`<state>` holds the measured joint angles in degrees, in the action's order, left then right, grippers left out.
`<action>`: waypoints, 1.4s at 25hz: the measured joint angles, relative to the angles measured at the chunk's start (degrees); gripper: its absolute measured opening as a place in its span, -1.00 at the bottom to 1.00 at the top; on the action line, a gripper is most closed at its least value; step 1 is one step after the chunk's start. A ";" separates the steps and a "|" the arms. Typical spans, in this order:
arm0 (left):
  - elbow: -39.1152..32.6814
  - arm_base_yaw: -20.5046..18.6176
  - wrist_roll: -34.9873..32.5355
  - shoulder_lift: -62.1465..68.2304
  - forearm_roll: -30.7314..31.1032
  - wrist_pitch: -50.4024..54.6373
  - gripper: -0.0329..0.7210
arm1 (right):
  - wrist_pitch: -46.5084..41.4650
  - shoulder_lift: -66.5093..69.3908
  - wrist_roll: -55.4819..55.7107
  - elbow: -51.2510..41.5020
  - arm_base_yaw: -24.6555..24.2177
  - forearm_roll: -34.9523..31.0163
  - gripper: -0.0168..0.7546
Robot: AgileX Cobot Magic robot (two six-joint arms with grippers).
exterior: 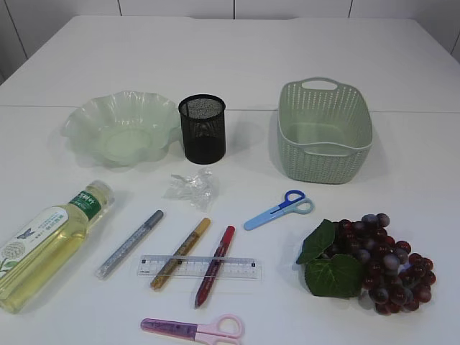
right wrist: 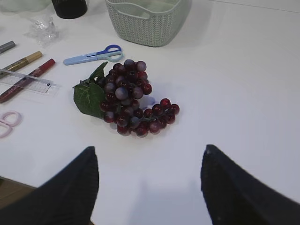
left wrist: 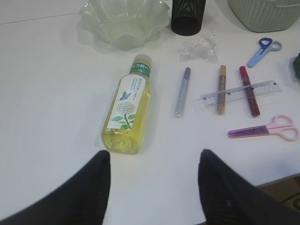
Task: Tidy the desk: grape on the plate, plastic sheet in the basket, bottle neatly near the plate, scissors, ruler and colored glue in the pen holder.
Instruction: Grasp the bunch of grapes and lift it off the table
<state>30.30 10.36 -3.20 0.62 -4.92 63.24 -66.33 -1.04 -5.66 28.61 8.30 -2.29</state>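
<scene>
Nothing is tidied yet: both my end effectors, left and right, hang wide apart and empty above the desk. The grape lies just ahead of my right one, well apart from the plate. I judge the first step is lowering over the bunch and closing gently.

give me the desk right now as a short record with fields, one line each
plate: green wavy plate, empty, back left
pen holder: black mesh pen holder, empty
basket: green basket, empty, back right
grape: bunch on table, front right
plastic sheet: crumpled, before pen holder
bottle: lying on its side, front left
ruler: clear, across two glue pens
scissors: blue, pink
left gripper: open, empty
right gripper: open, empty
</scene>
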 joint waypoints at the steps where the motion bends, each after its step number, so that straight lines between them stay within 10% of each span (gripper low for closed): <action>1: 0.00 0.00 0.00 0.00 0.00 0.00 0.24 | 0.00 0.00 0.00 0.00 0.00 0.00 0.42; 22: 0.00 0.00 0.00 0.00 -0.65 0.00 0.24 | -0.21 0.32 0.17 0.00 0.00 -2.31 0.42; 35: 0.00 0.00 0.00 0.00 -2.29 0.00 0.24 | 2.96 29.94 0.04 0.44 0.00 -10.25 0.45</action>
<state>30.30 10.36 -3.20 0.62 -7.21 63.24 -63.37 28.91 -5.61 29.05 8.30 -12.54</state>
